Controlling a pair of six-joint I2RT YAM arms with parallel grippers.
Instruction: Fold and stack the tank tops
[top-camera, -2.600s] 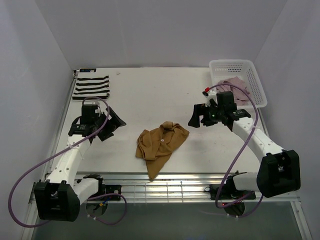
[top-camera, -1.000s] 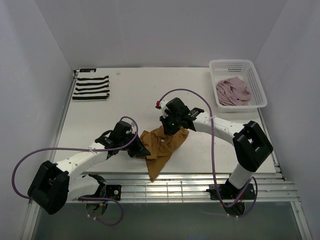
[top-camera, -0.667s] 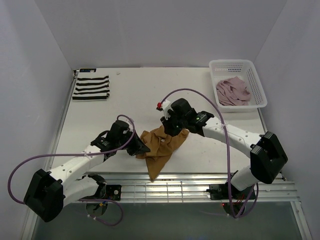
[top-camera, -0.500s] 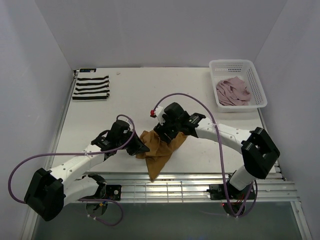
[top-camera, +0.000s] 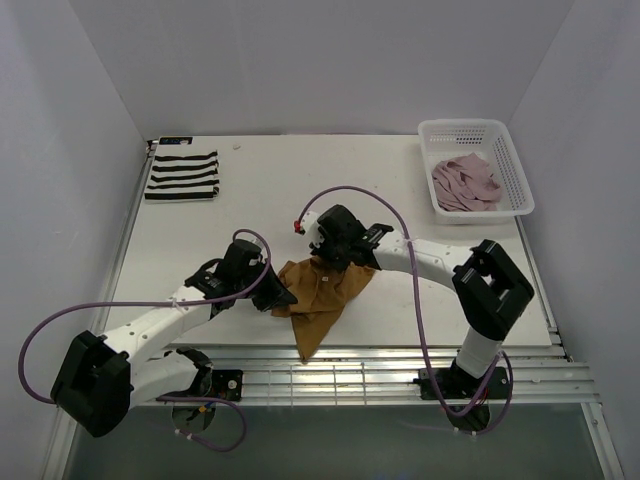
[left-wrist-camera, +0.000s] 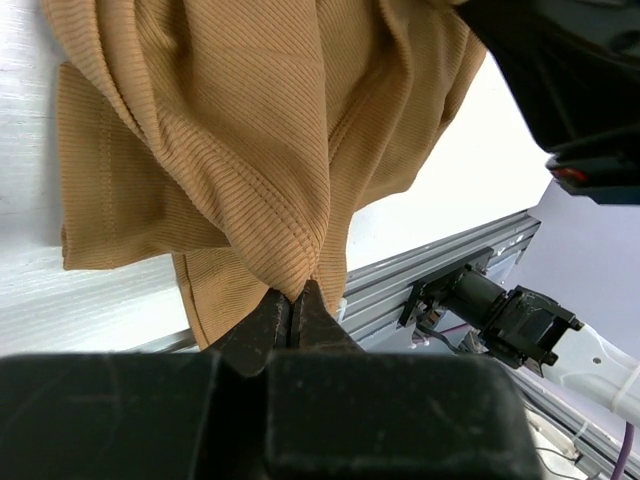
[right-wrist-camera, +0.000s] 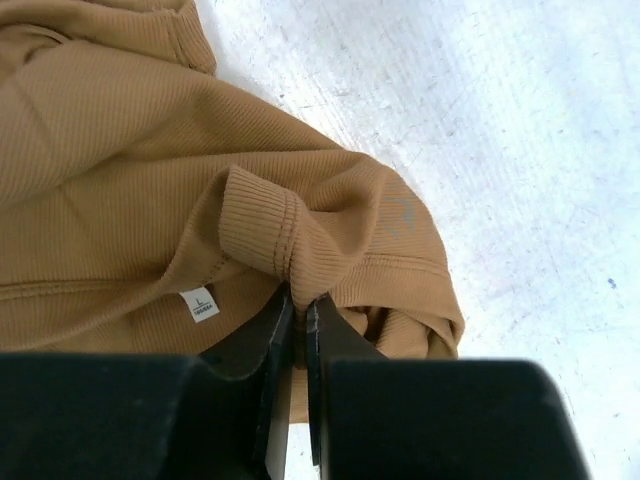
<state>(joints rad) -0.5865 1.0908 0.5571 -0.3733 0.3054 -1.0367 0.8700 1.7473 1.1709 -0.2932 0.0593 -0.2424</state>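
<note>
The tan-brown tank top (top-camera: 322, 292) lies crumpled near the table's front edge, one end hanging over it. My left gripper (top-camera: 281, 297) is shut on a fold at its left side (left-wrist-camera: 296, 290). At the cloth's top edge, my right gripper (top-camera: 327, 259) is pinched shut on a ribbed hem fold (right-wrist-camera: 298, 297), beside a white size label (right-wrist-camera: 202, 304). The striped tank top (top-camera: 183, 174) lies folded at the back left. The pink tank top (top-camera: 463, 183) is heaped in the white basket (top-camera: 509, 150).
A metal rail frame (top-camera: 380, 378) runs along the table's front edge. White walls close in the left, back and right sides. Purple cables (top-camera: 350, 192) loop off both arms.
The right gripper shifted left along the tan top's upper edge and closed on a hem fold. The left gripper has closed on the cloth's left side.
</note>
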